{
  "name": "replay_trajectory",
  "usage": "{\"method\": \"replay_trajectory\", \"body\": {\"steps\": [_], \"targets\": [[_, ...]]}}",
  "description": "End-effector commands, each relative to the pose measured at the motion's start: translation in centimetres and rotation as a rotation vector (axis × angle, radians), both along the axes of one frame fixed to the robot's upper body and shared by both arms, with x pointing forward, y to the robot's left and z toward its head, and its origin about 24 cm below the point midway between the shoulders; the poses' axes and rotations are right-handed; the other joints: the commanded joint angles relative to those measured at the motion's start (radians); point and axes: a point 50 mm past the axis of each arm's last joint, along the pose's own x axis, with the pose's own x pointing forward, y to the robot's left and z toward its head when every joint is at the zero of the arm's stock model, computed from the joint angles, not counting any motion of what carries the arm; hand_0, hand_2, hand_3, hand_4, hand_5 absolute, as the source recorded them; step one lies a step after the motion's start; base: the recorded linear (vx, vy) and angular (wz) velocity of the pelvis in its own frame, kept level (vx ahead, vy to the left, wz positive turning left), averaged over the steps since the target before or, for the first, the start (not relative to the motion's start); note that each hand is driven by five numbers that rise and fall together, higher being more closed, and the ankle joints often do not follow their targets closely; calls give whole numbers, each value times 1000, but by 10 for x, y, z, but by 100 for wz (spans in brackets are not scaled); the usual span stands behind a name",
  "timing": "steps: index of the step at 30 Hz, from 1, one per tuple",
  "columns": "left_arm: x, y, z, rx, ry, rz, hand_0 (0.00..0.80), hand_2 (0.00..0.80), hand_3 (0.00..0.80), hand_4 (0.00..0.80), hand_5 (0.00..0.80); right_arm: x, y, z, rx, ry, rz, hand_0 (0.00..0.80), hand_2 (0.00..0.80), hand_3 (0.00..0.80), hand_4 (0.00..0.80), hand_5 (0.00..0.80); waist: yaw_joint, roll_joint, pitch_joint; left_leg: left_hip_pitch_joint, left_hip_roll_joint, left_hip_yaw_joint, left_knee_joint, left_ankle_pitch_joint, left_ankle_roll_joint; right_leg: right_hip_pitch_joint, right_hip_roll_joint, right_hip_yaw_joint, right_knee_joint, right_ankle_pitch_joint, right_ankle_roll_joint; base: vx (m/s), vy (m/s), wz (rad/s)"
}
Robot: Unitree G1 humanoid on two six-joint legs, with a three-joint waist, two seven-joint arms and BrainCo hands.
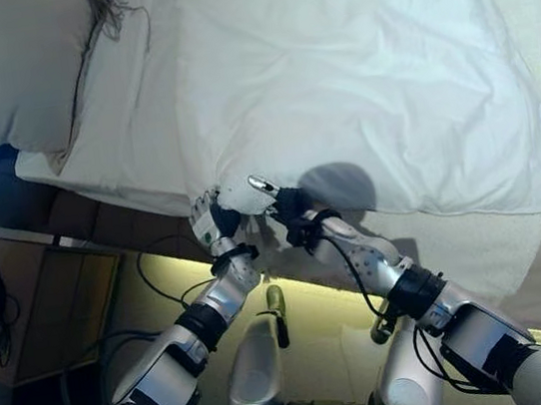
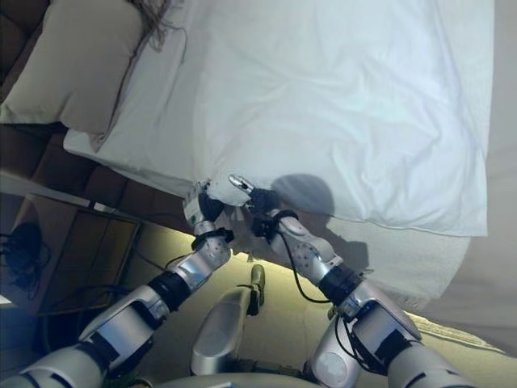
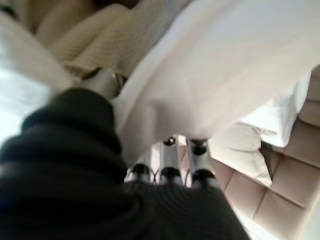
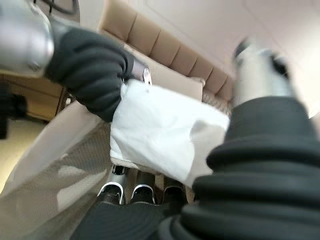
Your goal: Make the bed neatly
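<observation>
A white duvet [image 1: 354, 80] lies spread over the bed, and its near corner [image 1: 236, 196] hangs at the bed's side edge. My left hand [image 1: 213, 223] and right hand [image 1: 290, 212] are side by side at that corner, the left curled on the cloth and the right opening. In the left wrist view the duvet [image 3: 225, 75] drapes over my fingers [image 3: 170, 150]. In the right wrist view the corner [image 4: 160, 130] sits between my spread fingers and thumb, with the left hand holding it. A cream mattress cover [image 1: 478, 244] shows below the duvet's edge.
A grey-white pillow [image 1: 20, 71] lies at the head of the bed, with a dark tangle of strands [image 1: 107, 4] beside it. A brown padded bed frame [image 1: 81, 214] runs under the mattress. A wooden nightstand [image 1: 42, 295] and cables [image 1: 161, 283] are on the floor.
</observation>
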Motion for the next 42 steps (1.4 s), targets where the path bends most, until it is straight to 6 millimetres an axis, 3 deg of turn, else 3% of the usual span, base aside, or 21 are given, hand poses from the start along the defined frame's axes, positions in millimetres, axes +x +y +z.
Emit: {"method": "replay_trajectory", "body": {"steps": [1, 7, 12, 18, 21, 23, 35, 42], "targets": [[12, 10, 24, 47, -134, 18, 800, 800, 800, 800, 800, -35, 51, 5, 172, 39, 235, 0, 0, 0, 0, 0, 9, -35, -81, -59, 14, -10, 55, 46, 88, 185, -82, -45, -491, 454, 150, 79, 62, 2], [2, 27, 3, 130, -44, 28, 800, 800, 800, 800, 800, -44, 38, -9, 193, 86, 268, 0, 0, 0, 0, 0, 10, -36, -122, -6, -1, 2, 20, 64, 92, 246, -91, -77, -522, 472, 145, 49, 64, -1], [-15, 52, -19, 220, 49, 58, 800, 800, 800, 800, 800, -54, 13, -26, 214, 154, 256, 0, 0, 0, 0, 0, 1, -38, -170, 58, -6, 7, -29, 64, 89, 309, -86, -87, -559, 474, 158, 109, 44, 3], [-41, 99, -39, 322, 164, 158, 800, 800, 800, 800, 800, -68, -25, -49, 206, 219, 209, 0, 0, 0, 0, 0, -20, -41, -240, 153, -4, 23, -125, 79, 84, 393, -66, -91, -614, 467, 172, 133, 30, -6], [-50, 120, -43, 312, 198, 227, 800, 800, 800, 800, 800, -73, -40, -55, 192, 233, 207, 0, 0, 0, 0, 0, -32, -38, -264, 189, -6, 31, -172, 93, 83, 427, -57, -95, -642, 465, 175, 109, 44, -12], [-62, 144, -48, 277, 236, 310, 800, 800, 800, 800, 800, -81, -60, -66, 170, 260, 188, 0, 0, 0, 0, 0, -45, -34, -285, 234, -10, 34, -209, 92, 79, 467, -51, -101, -656, 450, 181, 122, 56, -14], [-113, 221, -55, 283, 406, 556, 800, 800, 800, 800, 800, -106, -117, -91, 161, 371, 71, 0, 0, 0, 0, 0, -71, -18, -356, 341, -15, 15, -288, 87, 81, 590, -25, -125, -709, 427, 179, 71, 31, 0], [-140, 277, -33, 399, 455, 686, 800, 800, 800, 800, 800, -120, -141, -104, 151, 405, -14, 0, 0, 0, 0, 0, -71, -5, -387, 361, -23, -5, -331, 102, 84, 611, -18, -134, -719, 438, 183, 7, 75, 0]]}}
